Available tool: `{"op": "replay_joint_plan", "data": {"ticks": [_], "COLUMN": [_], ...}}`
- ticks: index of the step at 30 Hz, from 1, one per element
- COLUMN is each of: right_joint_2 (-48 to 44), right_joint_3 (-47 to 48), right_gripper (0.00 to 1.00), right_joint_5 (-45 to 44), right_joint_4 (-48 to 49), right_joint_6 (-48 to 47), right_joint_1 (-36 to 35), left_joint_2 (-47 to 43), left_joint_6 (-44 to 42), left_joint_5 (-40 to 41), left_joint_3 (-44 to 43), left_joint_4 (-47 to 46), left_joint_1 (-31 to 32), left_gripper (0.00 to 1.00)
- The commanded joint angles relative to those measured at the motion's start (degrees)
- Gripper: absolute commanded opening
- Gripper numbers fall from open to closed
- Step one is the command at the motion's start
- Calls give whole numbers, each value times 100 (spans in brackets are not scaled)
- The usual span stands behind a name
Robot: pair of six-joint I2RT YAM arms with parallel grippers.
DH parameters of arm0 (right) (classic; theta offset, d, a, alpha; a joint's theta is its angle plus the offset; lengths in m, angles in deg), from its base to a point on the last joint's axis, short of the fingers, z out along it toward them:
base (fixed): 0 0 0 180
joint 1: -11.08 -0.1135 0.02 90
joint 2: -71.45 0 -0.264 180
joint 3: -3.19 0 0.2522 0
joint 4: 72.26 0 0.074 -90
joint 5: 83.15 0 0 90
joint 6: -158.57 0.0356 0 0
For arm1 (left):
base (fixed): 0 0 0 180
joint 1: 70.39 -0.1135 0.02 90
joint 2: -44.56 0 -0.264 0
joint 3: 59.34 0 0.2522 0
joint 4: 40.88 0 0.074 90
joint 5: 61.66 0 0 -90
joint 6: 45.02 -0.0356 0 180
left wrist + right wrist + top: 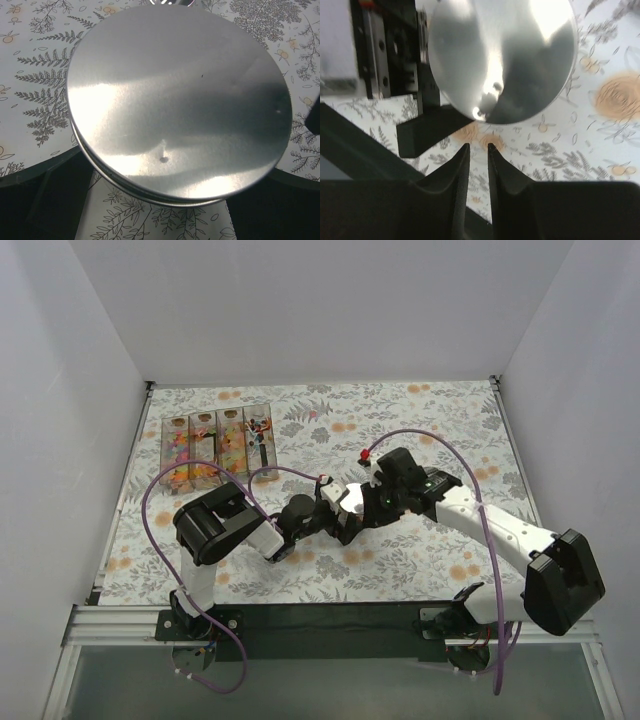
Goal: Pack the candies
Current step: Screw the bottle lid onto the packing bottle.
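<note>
The candies lie as small mixed-colour sweets inside a row of clear boxes at the back left of the flowered cloth. A round, shiny metal tin stands on the middle of the table. Its flat face fills the left wrist view. My left gripper spans it at full width, with a dark finger at each lower corner, wide open. My right gripper points at the tin from just below its edge. The right gripper shows only a narrow gap, with nothing between the fingers.
One black finger of the left gripper lies just left of my right fingertips. White walls close in the table on three sides. Purple cables loop over both arms. The black base rail runs along the near edge.
</note>
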Motion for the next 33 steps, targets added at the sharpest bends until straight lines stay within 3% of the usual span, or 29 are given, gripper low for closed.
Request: {"op": "replay_joint_plan", "data": {"ticks": [1,6,13,20,26,33], "right_joint_2": [-130,18,1116,1907,2005,1760], "right_joint_3": [-3,690,1991,2433,2292,1783], "right_gripper": [27,40,54,53,47,32], "right_joint_5": [56,220,1238,1645,1742,1461], "right_joint_4": [-529,-636,-654,-680,-741,-856], "right_joint_6": [256,-664,-2072,-2591,-2794,-2655], "right_joint_1": [-41,854,1049,1023,838,636], "left_joint_2": [157,157,157,166,192,236], "left_joint_6": [143,152,143,161,161,169], "left_joint_5": [190,137,85,67,111,304], "left_joint_3": [71,132,124,141,89,-34], "left_joint_4": [595,560,559,577,709,963], "left_joint_1": [1,1,10,10,10,1], "left_gripper": [98,98,98,98,98,98]}}
